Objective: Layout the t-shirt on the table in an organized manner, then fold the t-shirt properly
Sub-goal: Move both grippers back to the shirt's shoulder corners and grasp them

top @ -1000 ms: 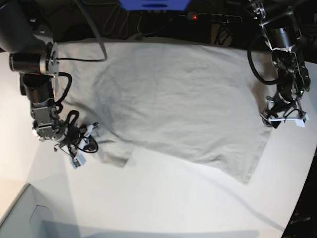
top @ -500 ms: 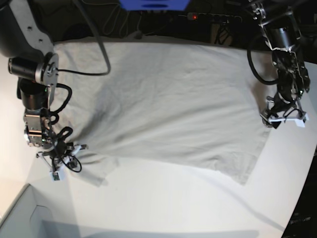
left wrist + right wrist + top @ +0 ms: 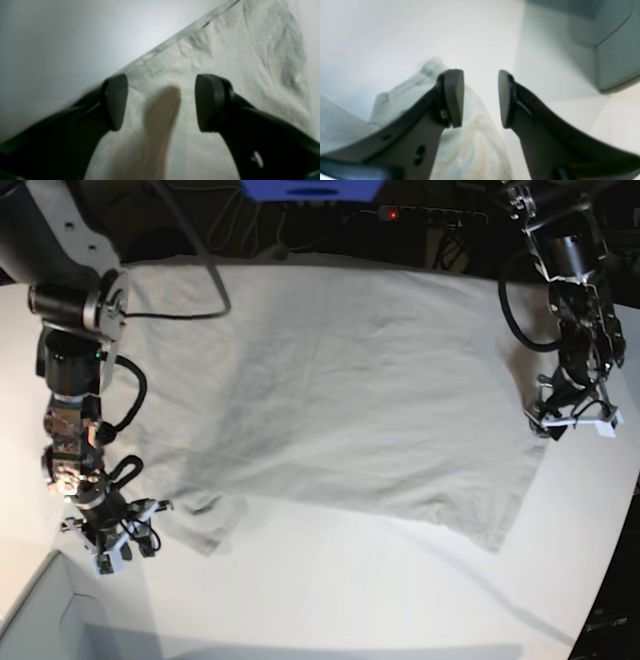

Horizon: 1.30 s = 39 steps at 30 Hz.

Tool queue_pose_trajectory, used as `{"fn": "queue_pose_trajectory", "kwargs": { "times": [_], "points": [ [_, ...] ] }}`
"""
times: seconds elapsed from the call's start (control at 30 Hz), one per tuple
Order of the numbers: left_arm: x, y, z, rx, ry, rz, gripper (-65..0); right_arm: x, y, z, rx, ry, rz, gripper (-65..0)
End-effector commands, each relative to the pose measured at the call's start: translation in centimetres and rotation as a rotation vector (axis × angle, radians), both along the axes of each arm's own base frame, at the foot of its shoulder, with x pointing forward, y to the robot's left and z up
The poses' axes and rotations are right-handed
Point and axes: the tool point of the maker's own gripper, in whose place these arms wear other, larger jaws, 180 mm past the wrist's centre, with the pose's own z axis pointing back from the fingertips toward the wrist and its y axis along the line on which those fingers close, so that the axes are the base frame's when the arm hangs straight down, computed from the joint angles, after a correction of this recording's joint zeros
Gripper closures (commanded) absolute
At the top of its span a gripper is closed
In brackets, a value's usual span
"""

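**Shirt spread flat, both claws open and empty**

T-shirt lies spread across the far half of the white table, mostly flat, light grey-beige, with shallow wrinkles. Its far edge runs along the back rim of the table; its near edge slants across the middle of the tabletop. One small flap of cloth sits crumpled at the near corner on the base view's left.

Right gripper is down by that crumpled corner, just beside it — jaws parted, nothing between them. From the right wrist camera the gripper shows a clear gap between the two dark pads, with bunched shirt fabric lying below and behind the one pad and bare table ahead. Pale box corner stands near that end of the table, apart from the shirt.

Left gripper hangs at the opposite side edge of the shirt. Left wrist view: gripper wide apart, pads over the cloth, hemmed edge running diagonally just ahead of them — no fabric pinched. Whether the tips touch the cloth I cannot tell; the picture is blurred.

Cables and a blue object sit in the dark beyond the table.
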Motion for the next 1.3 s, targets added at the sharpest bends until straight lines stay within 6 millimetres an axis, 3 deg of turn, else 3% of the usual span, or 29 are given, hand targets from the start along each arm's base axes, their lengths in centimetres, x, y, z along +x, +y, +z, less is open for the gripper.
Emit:
{"fn": "queue_pose_trajectory", "kwargs": {
  "times": [0.0,0.07,0.17,0.2,0.4,0.5,0.6,0.73,0.83,0.97,1.07,1.27],
  "points": [
    [0.7,0.5,1.0,0.01,-0.02,0.001,-41.7,0.5,-1.3,2.3,-0.028,-0.058,-0.018,-24.5],
    [0.9,0.5,1.1,0.008,-0.024,0.001,-41.7,-0.9,-1.9,2.0,-0.079,-0.025,-0.023,-20.5],
    [0.9,0.5,1.1,0.008,-0.024,0.001,-41.7,-4.1,-3.4,0.5,-0.164,0.065,-0.043,-2.3],
    [0.9,0.5,1.1,0.008,-0.024,0.001,-41.7,-5.4,-3.5,-0.3,-0.182,0.099,-0.037,0.0],
    [0.9,0.5,1.1,0.01,-0.026,0.002,-41.7,-12.9,-1.7,-5.7,-0.216,0.31,0.066,0.0],
    [0.8,0.5,0.9,0.007,-0.021,0.004,-41.7,-15.2,-1.1,-7.9,-0.196,0.368,0.072,0.0],
    [0.8,0.4,0.8,0.007,-0.018,0.0,-41.7,-15.9,-1.0,-9.7,-0.17,0.418,0.071,0.0],
    [2.1,0.0,1.5,0.007,-0.041,-0.005,-41.7,-13.3,-0.9,-10.9,-0.086,0.436,0.053,0.0],
    [2.9,-1.0,0.9,-0.031,-0.035,-0.002,-41.8,-11.0,-1.5,-11.3,0.001,0.432,0.018,0.0],
    [4.8,-1.7,0.4,-0.08,-0.027,0.012,-41.9,-7.6,-1.9,-10.5,0.084,0.398,-0.013,0.0],
    [6.8,-1.0,1.1,-0.059,-0.084,0.059,-41.9,-4.5,-2.4,-8.4,0.1,0.319,-0.055,0.0],
    [9.8,-0.4,2.9,-0.039,-0.164,0.108,-41.9,-0.4,-3.3,-4.1,0.09,0.201,-0.085,0.0]
  ]
}}
